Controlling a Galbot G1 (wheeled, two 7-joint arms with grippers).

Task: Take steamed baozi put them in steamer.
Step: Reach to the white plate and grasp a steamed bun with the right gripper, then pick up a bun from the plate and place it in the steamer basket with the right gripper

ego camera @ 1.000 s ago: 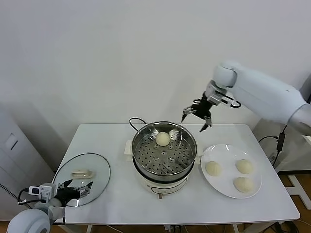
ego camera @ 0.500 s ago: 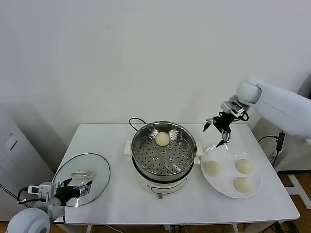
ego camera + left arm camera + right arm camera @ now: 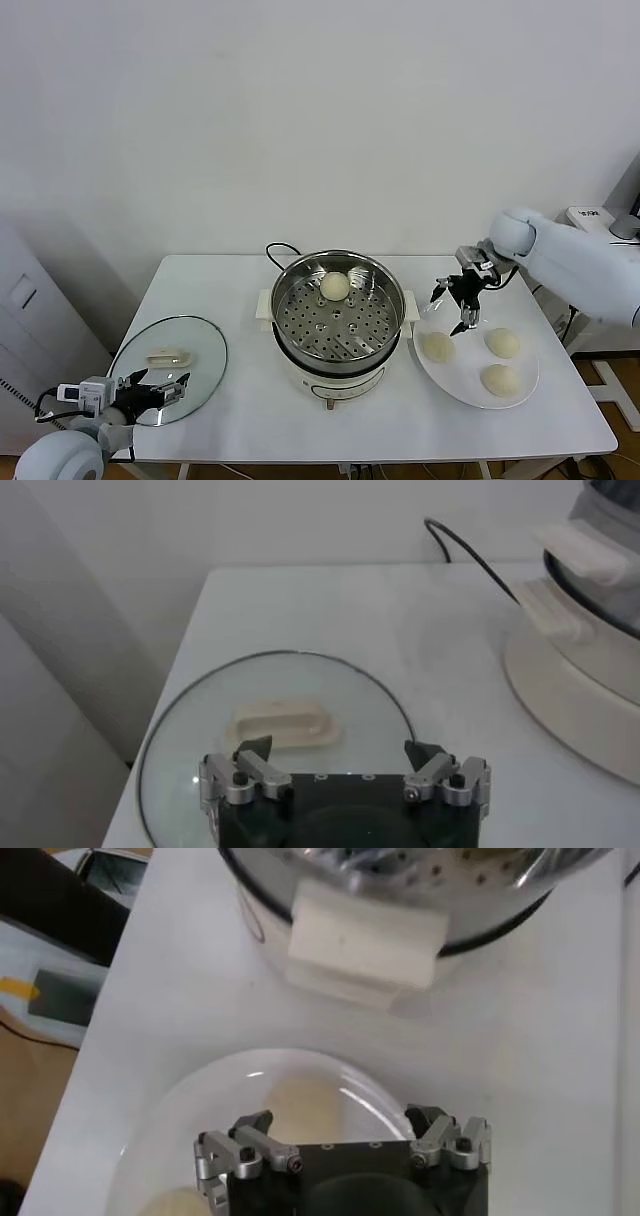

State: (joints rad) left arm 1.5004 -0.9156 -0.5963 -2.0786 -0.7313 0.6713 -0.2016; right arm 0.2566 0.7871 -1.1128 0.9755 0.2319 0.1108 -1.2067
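Now right hand (image 3: 455, 305) spread above smooth domed baozi (image 3: 438, 346) on flat white plate (image 3: 455, 384), shiny perforated steamer (image 3: 338, 305) beside

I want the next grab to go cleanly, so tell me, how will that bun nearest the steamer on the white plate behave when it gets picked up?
The bun looks smooth and puffy, so it probably dents under a hard squeeze. Its domed shape may let it slip from the right tool, which hovers open above it. It sits apart from the other buns on the plate, so lifting it likely disturbs nothing.
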